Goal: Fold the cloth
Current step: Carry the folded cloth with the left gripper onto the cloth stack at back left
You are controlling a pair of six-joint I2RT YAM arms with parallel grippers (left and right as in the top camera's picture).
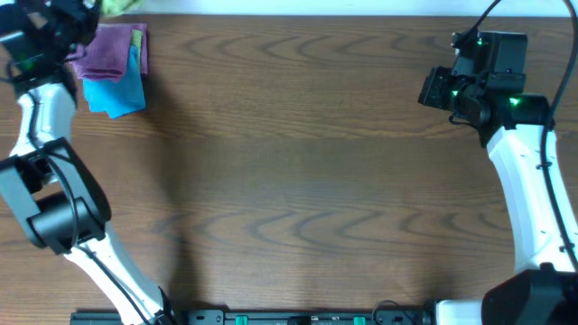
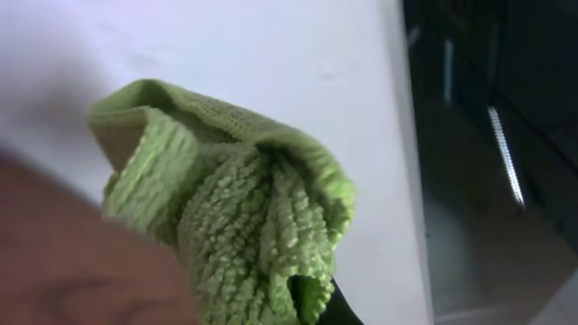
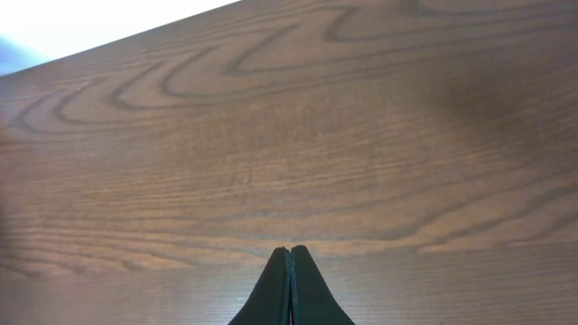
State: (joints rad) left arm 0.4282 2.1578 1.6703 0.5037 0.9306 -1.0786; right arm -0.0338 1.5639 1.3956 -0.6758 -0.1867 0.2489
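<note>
- At the far left corner of the table (image 1: 307, 181), the cloth (image 2: 235, 208) is held up over the edge. Unless it is carried to the open middle, part of it could land off the wood and slide away.
- The cloth hangs as a crumpled bunch. Set down like this, it would likely drop in a heap with no flat edge to fold.
- The purple cloth (image 1: 107, 50) and blue cloth (image 1: 117, 93) lie just beside it, and a low pass could drag them along.
- The left gripper (image 1: 88, 18) is clamped on the bunch, its fingers mostly hidden. A shallow pinch could slip.
- The right gripper (image 3: 290, 271), fingers pressed together, waits well apart and must open before it can help.
</note>
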